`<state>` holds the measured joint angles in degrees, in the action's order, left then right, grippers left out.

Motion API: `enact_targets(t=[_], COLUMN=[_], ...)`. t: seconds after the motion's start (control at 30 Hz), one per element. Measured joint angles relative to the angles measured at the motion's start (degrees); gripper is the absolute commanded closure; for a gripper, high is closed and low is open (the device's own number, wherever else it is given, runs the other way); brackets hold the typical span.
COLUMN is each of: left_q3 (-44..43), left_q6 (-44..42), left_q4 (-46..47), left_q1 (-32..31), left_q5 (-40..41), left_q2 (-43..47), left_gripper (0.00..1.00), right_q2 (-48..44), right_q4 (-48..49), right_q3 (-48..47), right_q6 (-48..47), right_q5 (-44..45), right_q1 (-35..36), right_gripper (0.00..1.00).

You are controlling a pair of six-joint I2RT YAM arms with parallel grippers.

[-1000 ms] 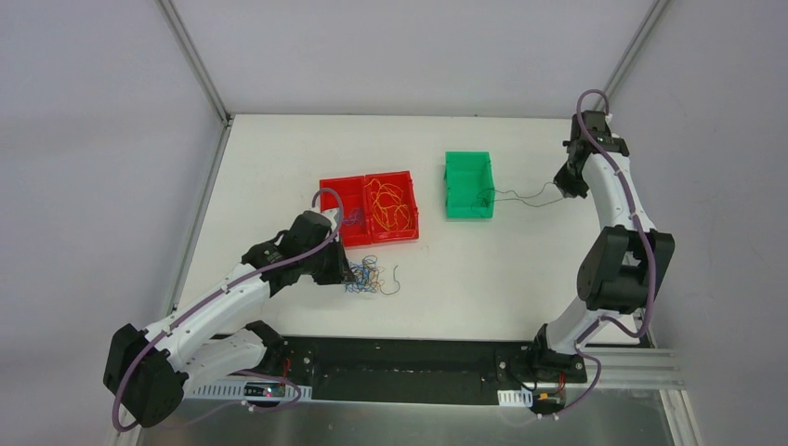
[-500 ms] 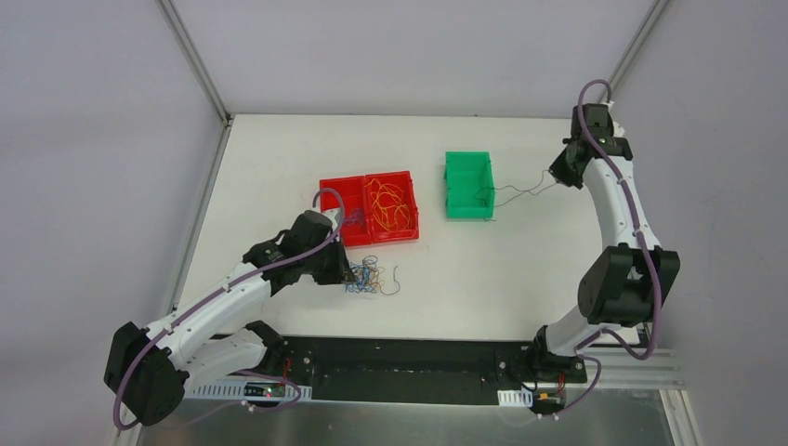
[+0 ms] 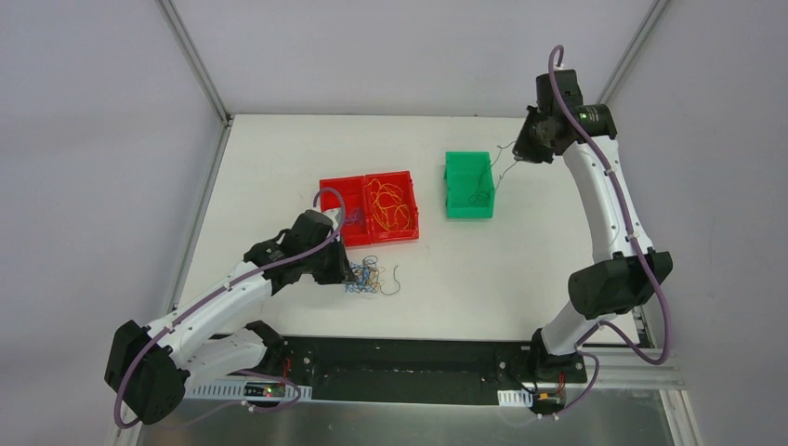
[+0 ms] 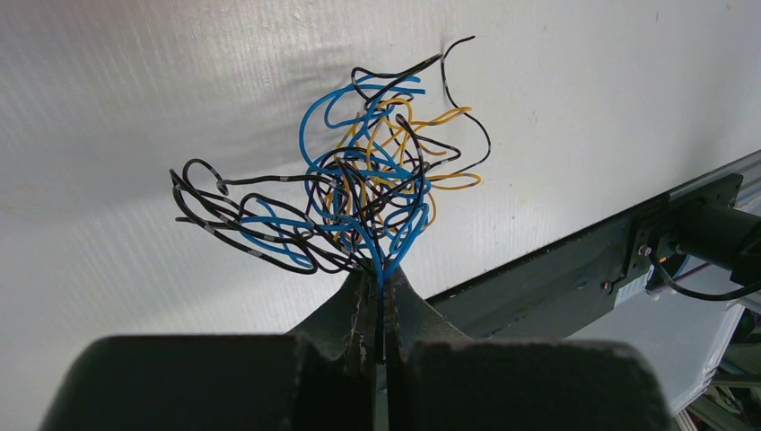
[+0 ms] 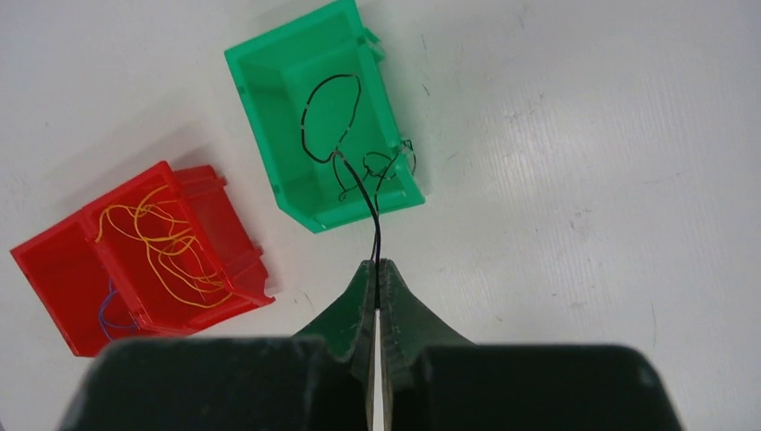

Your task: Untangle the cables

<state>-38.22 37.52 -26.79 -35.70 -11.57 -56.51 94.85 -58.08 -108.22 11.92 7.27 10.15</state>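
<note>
Left jaws: pressed together, pinching blue strands at the near edge of the tangle of cables (image 4: pixel 359 189).
Tangle: blue, black and orange-yellow wires knotted in one loose clump, sitting at the worktop (image 3: pixel 520 269) just on the near side of the red bin (image 3: pixel 368 175). Whether it lies flat or hangs a touch off the surface, the views don't settle.
Stray strand: one dark curl (image 3: pixel 397 279) lies on the worktop just right of the clump.
Right jaws: clamped tight on the end of a thin black cable (image 5: pixel 328 117), up high over the far right of the worktop.
Cable run: it drops from the jaws into the green bin (image 5: pixel 260 99). There's a big loop inside, and smaller curls are caught around the wall nearest the jaws.
Red bin contents: two compartments. The one on the green bin's side holds orange-yellow wires (image 3: pixel 388 204), the other a few blue-purple wires (image 5: pixel 109 310).
Bins: side by side mid-worktop, apart, green to the right of red.
</note>
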Motion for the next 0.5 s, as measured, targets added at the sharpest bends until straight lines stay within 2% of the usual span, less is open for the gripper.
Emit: enact_targets(t=[0.17,0.5], left_q3=[0.0,-1.0], left_q6=[0.0,-0.1], left_q4=[0.0,0.1], left_q1=[0.0,-0.4], left_q5=[0.0,-0.3], left_q2=[0.0,-0.9], left_gripper=[1.0,1.0], right_q2=[-0.2,-3.0], right_q4=[-6.1,-10.8], right_q3=[-0.1,7.4], right_q6=[-0.3,-0.1], right_q5=[2.1,8.9], right_q1=[1.0,3.9], right_gripper=[1.0,1.0])
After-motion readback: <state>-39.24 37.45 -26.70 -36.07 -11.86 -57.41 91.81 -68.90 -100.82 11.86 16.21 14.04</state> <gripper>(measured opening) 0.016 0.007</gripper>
